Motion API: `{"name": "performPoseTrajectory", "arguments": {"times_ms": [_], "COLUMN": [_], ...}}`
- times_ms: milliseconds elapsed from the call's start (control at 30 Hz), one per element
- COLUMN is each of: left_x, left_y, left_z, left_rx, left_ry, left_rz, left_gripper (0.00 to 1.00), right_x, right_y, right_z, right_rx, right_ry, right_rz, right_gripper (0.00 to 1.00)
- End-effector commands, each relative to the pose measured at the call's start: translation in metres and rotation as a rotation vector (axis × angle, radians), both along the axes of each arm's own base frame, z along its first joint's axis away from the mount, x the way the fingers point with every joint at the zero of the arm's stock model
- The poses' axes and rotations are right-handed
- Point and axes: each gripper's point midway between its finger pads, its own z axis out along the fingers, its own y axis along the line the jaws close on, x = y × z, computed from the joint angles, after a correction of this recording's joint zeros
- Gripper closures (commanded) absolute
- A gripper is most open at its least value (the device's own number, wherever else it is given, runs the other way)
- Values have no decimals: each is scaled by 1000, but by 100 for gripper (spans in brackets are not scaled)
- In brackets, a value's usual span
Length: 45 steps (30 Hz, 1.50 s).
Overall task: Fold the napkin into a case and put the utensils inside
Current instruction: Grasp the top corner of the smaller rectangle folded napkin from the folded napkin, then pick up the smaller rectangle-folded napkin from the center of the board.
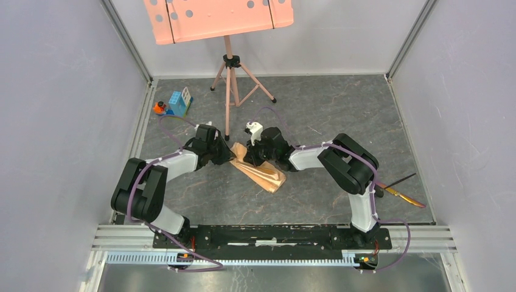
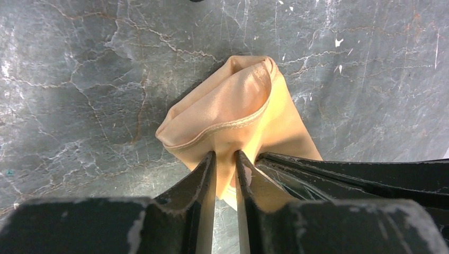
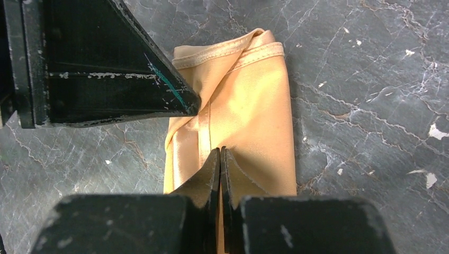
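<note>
The peach-orange napkin (image 1: 263, 170) lies on the grey marbled table, folded into a narrow oblong case that runs diagonally. My left gripper (image 2: 225, 156) is opening slightly at the napkin's upper end (image 2: 233, 106), which bulges open like a pocket mouth. My right gripper (image 3: 219, 151) is shut, its tips resting on the flat folded cloth (image 3: 254, 106). In the top view both grippers meet over the napkin, the left gripper (image 1: 230, 156) on its left and the right gripper (image 1: 254, 159) just beside it. The utensils (image 1: 401, 190), one black and one gold-orange, lie at the far right, behind the right arm.
A salmon-pink perforated music-stand tray (image 1: 219, 18) on a tripod (image 1: 230, 79) stands at the back. Blue and orange toy blocks (image 1: 175, 103) sit at the back left. Grey walls close in both sides.
</note>
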Motion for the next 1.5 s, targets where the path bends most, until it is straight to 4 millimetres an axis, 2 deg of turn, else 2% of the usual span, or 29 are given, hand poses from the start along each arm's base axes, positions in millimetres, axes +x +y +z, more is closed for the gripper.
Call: {"name": "performPoseTrajectory", "arguments": {"times_ms": [0,67,167,333,567,700,767,867,900,1000,1100,1200,1233,1300,1333,1467], "left_x": [12,11,7,15,32,40,39,29,26,15,8,7,6,5,6,3], "left_y": [-8,-7,-3,-4,-21,-17,-10,2,4,8,11,12,12,12,12,13], "left_z": [30,45,50,44,34,13,-1,-23,-29,-43,-46,-44,-44,-43,-43,-46], "left_rx": [-55,-64,-55,-70,-134,-101,-64,-12,0,15,24,21,21,16,16,16], "left_ry": [-75,-116,-99,-82,-109,-90,-49,16,34,78,86,89,94,98,99,107], "left_rz": [0,7,9,14,-25,1,25,68,74,76,80,89,89,93,97,104], "left_gripper": [71,68,69,78,81,82,87,94,95,97,98,98,98,98,98,98], "right_x": [-3,-2,-1,-2,-2,-6,-7,-8,-7,-11,-19,-35,-40,-47,-49,-53], "right_y": [-10,-10,-11,-11,-10,-7,-6,-5,-4,-13,-34,-52,-55,-59,-60,-58], "right_z": [-24,-22,-24,-24,-25,-26,-20,-4,7,30,43,47,46,45,46,42], "right_rx": [-71,-71,-77,-75,-75,-82,-98,-123,-122,-165,-241,-283,-297,-326,-336,-337], "right_ry": [5,-1,0,2,4,-1,-27,-47,-55,-87,-138,-150,-144,-152,-165,-144], "right_rz": [-10,-12,-15,-15,-10,8,17,22,24,59,91,136,145,154,153,160], "right_gripper": [98,98,98,99,100,100,97,88,84,67,43,27,25,25,28,50]}}
